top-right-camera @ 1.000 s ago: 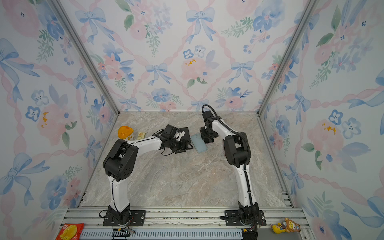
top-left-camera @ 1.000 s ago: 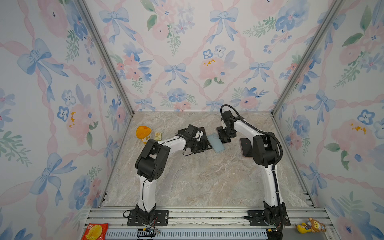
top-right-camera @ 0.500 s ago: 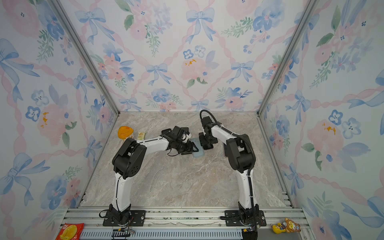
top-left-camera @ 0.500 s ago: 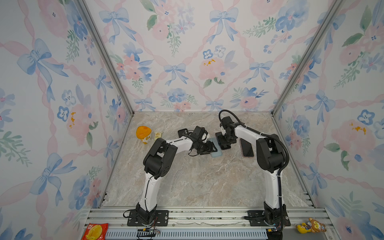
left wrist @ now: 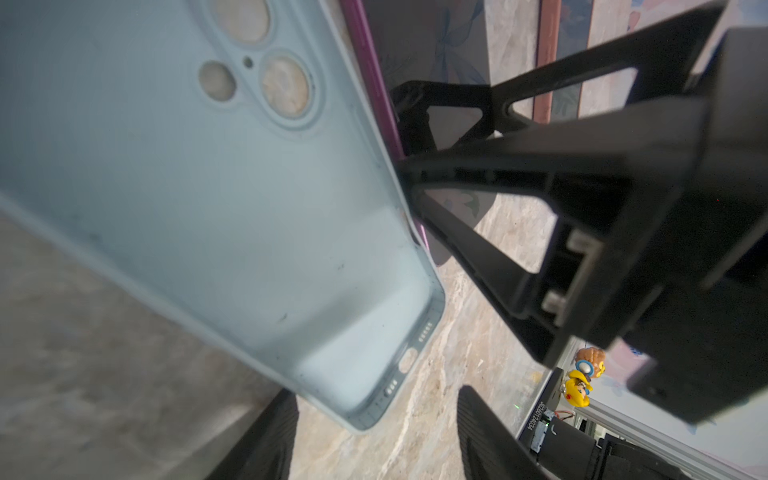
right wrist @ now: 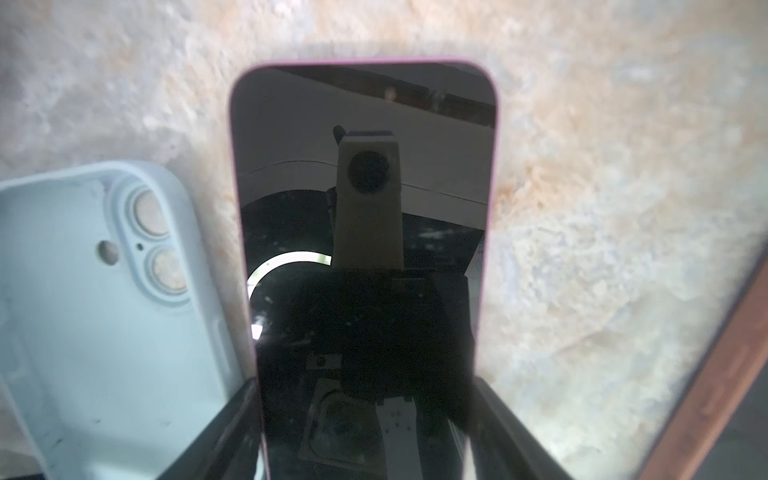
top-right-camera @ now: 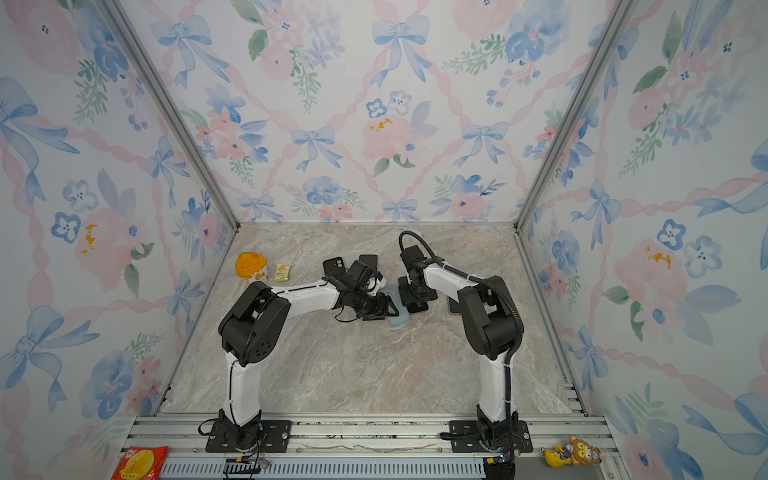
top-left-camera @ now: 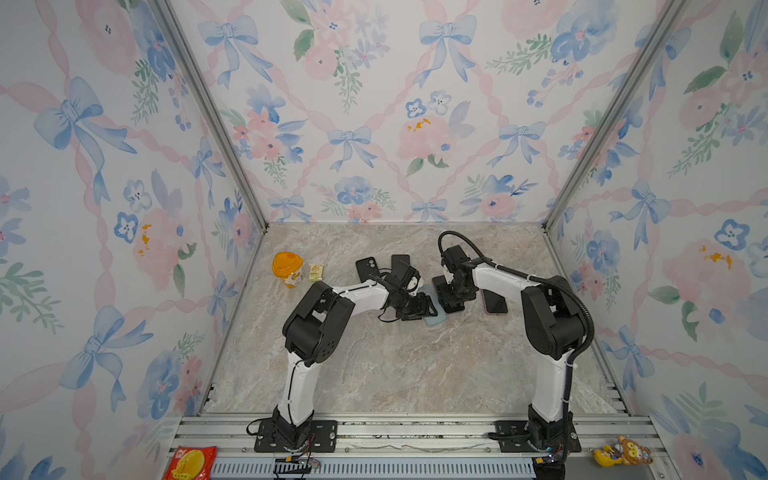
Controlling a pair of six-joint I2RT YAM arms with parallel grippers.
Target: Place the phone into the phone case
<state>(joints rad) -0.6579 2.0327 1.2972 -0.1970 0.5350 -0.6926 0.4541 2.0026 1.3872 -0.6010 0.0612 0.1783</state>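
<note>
Phone [right wrist: 365,208]: dark screen up, pink rim, located toward the back of the marble table [top-left-camera: 374,365], near the middle. Both long edges are clamped between the fingers of the right gripper [right wrist: 363,386], so the phone is pinched. Whether it rests on the table or hangs just above it cannot be told.

Phone case [right wrist: 83,332]: pale blue, open side up, just beside the phone, long side to long side. The phone is not in it. In both top views much of its length shows, between the two grippers.

Left gripper [left wrist: 378,399]: jaws spread. One corner of the phone case lies between them, with bare table showing beside it. Nothing is pinched.

Surroundings: a second phone [top-left-camera: 494,301] lies to the right. Two black cases [top-left-camera: 366,268] lie behind the left arm. An orange cup [top-left-camera: 286,268] and a small packet [top-left-camera: 316,272] sit at the back left.
</note>
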